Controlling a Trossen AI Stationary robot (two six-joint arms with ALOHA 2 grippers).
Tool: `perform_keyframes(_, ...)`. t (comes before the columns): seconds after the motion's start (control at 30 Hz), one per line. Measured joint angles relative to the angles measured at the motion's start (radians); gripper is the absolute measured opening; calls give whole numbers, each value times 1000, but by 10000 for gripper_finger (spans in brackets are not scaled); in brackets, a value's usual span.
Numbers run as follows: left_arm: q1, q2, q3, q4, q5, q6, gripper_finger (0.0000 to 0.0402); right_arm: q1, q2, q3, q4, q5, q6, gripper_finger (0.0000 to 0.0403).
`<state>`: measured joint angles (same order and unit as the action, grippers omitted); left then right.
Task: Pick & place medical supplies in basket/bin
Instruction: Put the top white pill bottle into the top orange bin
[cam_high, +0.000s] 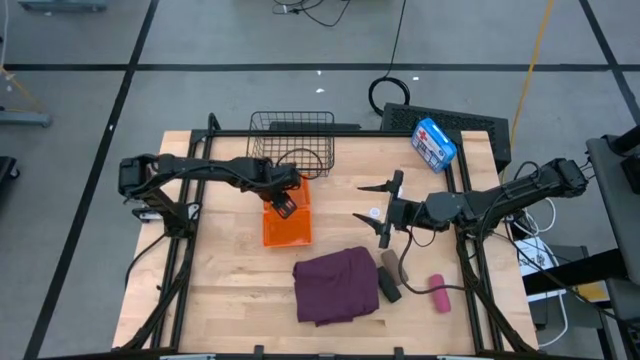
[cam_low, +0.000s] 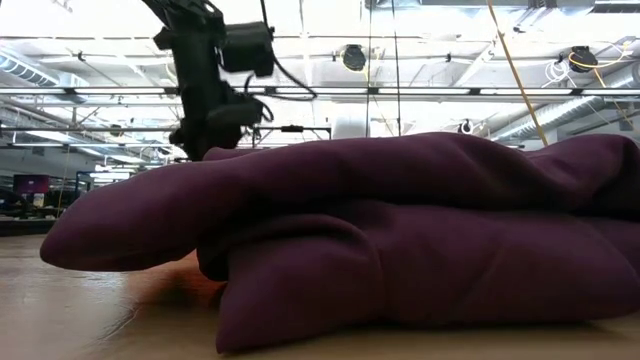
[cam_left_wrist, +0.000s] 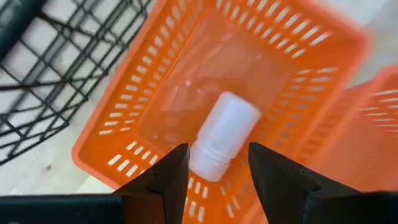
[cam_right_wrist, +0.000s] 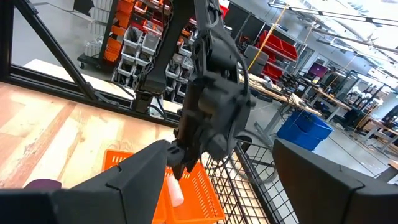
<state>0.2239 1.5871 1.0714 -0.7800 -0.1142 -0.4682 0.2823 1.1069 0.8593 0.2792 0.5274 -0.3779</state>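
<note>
The orange bin (cam_high: 285, 232) stands left of the table's middle, just in front of the black wire basket (cam_high: 292, 140). My left gripper (cam_high: 285, 202) points down over the bin's far compartment, open. A white vial (cam_left_wrist: 222, 138) lies on its side on that compartment's floor, below the fingertips, with orange showing on both sides of it. My right gripper (cam_high: 384, 216) hovers level and open right of the bin, holding nothing. Another white vial (cam_high: 375, 213) stands upright on the table by it. The purple cloth (cam_high: 338, 285) lies bunched near the front.
A brown roll (cam_high: 390, 262), a black roll (cam_high: 390, 289) and a pink roll (cam_high: 438, 296) lie right of the cloth. A blue-and-white box (cam_high: 433, 142) sits at the far right corner. In the low view the cloth (cam_low: 400, 240) blocks most of the table.
</note>
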Motion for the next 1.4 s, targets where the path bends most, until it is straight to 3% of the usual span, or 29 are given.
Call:
perform_keyframes(0.13, -16, -107, 0, 49, 0, 45, 175, 10, -31, 0, -36, 21, 4, 281)
perform_keyframes(0.33, -99, -318, 0, 191, -99, 182, 175, 49, -115, 0, -248, 216, 123, 281)
perform_keyframes(0.5, -217, -441, -58, 346, -180, 309, 175, 79, -178, 0, -552, 314, 408, 281)
perform_keyframes(0.73, -327, -559, -319, 726, -153, 480, 175, 96, -186, -36, -923, 310, 850, 281)
perform_keyframes(0.87, -341, -611, -425, 867, -146, 484, 175, 100, -182, -120, -953, 304, 982, 272)
perform_keyframes(1.07, -344, -649, -473, 895, -147, 457, 175, 99, -168, -275, -901, 280, 1139, 256)
perform_keyframes(1.4, -344, -613, -473, 897, -148, 414, 175, 36, -93, -517, -598, 268, 1105, 237)
